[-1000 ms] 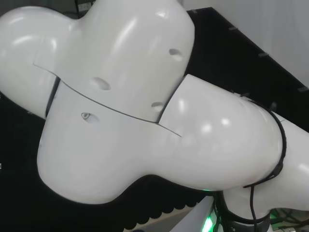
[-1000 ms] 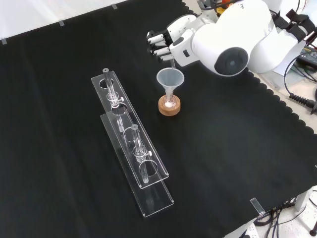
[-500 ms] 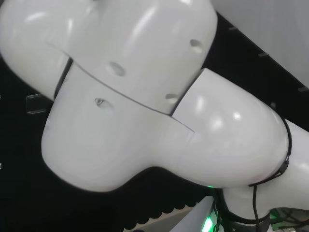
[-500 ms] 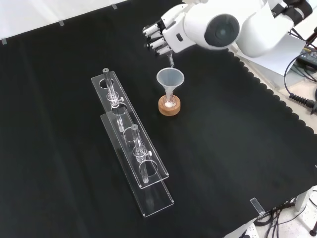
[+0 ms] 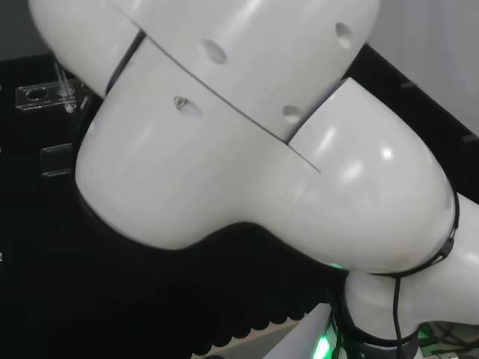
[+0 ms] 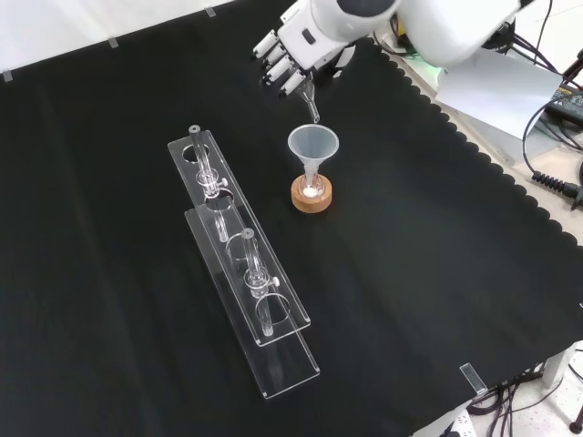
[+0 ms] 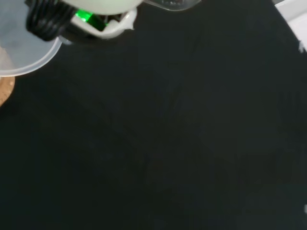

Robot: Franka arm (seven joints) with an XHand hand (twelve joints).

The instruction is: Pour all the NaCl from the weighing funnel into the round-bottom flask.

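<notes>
In the front view the hand [image 6: 290, 53] hangs near the top of the cloth with its fingers curled round a clear weighing funnel [image 6: 311, 106]. The funnel's thin stem points down at a translucent plastic funnel [image 6: 313, 144]. That funnel stands in the neck of the round-bottom flask [image 6: 311, 188], which rests on a cork ring [image 6: 311, 198]. White powder shows in the flask's bottom. The stem's tip hangs a little above and behind the plastic funnel's rim, apart from it. In the wrist view the plastic funnel's rim [image 7: 26, 50] and a bit of cork ring [image 7: 4, 90] appear.
One long clear two-tier acrylic rack [image 6: 239, 264] with glass pieces in its holes lies left of the flask in the front view; its ends [image 5: 43, 94] show in the head view beside the arm's white links [image 5: 247, 127]. The cloth's scalloped edge [image 6: 510, 196] runs along the right.
The hand, with the weighing funnel in it, has stayed nearly in place. The arm's big link has swung up and away from the flask.
</notes>
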